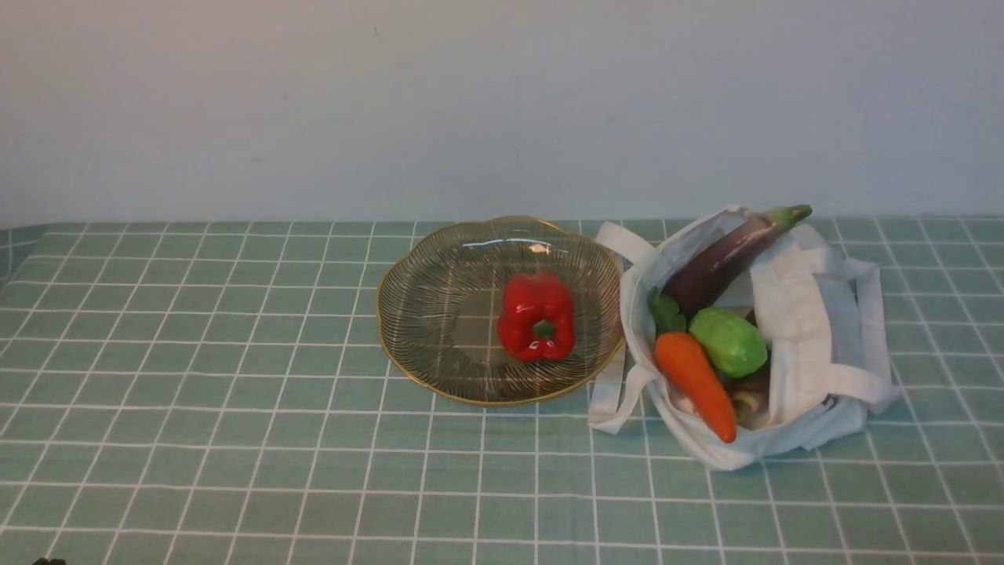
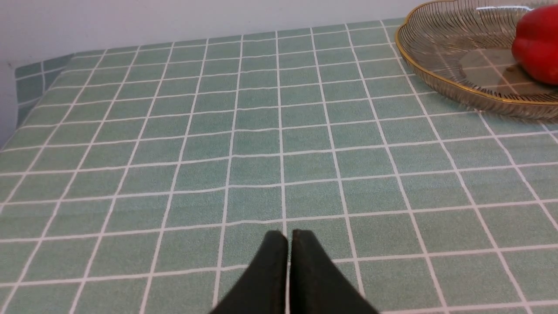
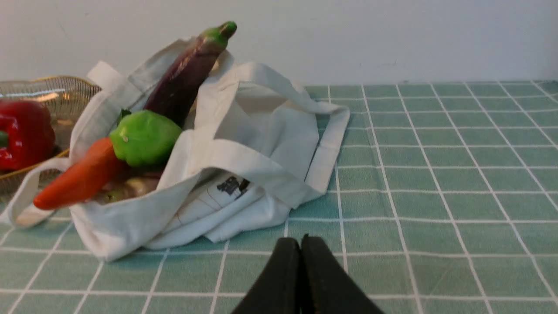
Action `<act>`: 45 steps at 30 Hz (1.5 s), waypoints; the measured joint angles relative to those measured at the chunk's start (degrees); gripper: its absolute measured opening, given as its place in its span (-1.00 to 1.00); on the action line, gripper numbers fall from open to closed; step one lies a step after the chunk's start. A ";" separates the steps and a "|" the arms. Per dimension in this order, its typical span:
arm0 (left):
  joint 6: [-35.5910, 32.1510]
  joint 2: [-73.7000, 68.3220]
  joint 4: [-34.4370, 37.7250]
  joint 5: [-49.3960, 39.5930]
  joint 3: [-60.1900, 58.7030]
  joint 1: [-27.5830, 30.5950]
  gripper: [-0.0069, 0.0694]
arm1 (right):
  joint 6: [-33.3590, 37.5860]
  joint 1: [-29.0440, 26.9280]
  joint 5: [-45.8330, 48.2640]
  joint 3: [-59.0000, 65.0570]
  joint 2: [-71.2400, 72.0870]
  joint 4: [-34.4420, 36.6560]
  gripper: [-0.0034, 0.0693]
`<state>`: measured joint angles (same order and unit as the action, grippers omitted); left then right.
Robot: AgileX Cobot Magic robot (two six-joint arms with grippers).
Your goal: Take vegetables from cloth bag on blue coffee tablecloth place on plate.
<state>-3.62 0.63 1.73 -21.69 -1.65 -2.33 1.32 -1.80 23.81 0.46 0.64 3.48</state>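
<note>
A red bell pepper [image 1: 536, 316] lies in the glass plate [image 1: 416, 314] at the middle of the tablecloth [image 1: 235, 439]. To its right the white cloth bag [image 1: 800, 314] lies open, holding the purple eggplant [image 1: 725, 259], the orange carrot [image 1: 694, 380] and the small green round one [image 1: 729, 341]. Neither gripper shows in the front view. In the left wrist view my left gripper [image 2: 289, 237] is shut and empty over bare cloth, with the plate [image 2: 436, 74] and pepper [image 2: 538, 43] far off. In the right wrist view my right gripper [image 3: 300, 243] is shut and empty, just short of the bag [image 3: 261, 131].
A plain pale wall [image 1: 502, 102] stands behind the table. The tablecloth's left edge drops off at the far left [image 2: 26, 83]. The bag's strap handles [image 1: 620, 384] lie loose on the cloth beside the plate. A brownish thing lies partly hidden under the carrot [image 3: 130, 187].
</note>
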 joint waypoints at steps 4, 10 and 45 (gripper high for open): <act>0.00 0.00 0.00 0.00 0.00 0.00 -0.83 | 0.09 0.00 1.22 0.23 0.00 0.00 -0.95; 0.00 0.00 0.00 0.00 0.00 0.00 -0.83 | -0.25 0.00 0.00 0.49 0.00 0.00 -0.95; 0.00 0.00 0.00 0.00 0.00 0.00 -0.83 | -0.30 6.71 -0.35 0.49 0.00 -0.25 -0.95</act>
<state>-3.62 0.63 1.73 -21.69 -1.65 -2.33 1.02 4.91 23.46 0.95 0.64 3.22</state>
